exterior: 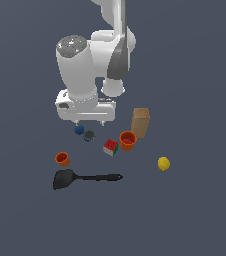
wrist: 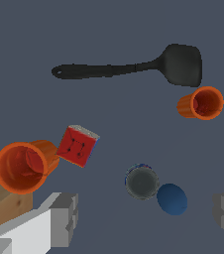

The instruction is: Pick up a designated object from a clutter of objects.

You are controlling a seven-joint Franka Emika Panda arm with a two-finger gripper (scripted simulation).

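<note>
I am hovering my gripper [wrist: 143,218], spread wide and holding nothing, above the blue ball [wrist: 172,199], which is touching the grey round thing [wrist: 141,182]. I should centre on the ball alone. Only the exterior view is showing my height above it.

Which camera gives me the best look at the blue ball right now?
The wrist view: the blue ball shows large and unobstructed beside the grey round thing. In the exterior view it is tiny, just under the gripper.
</note>
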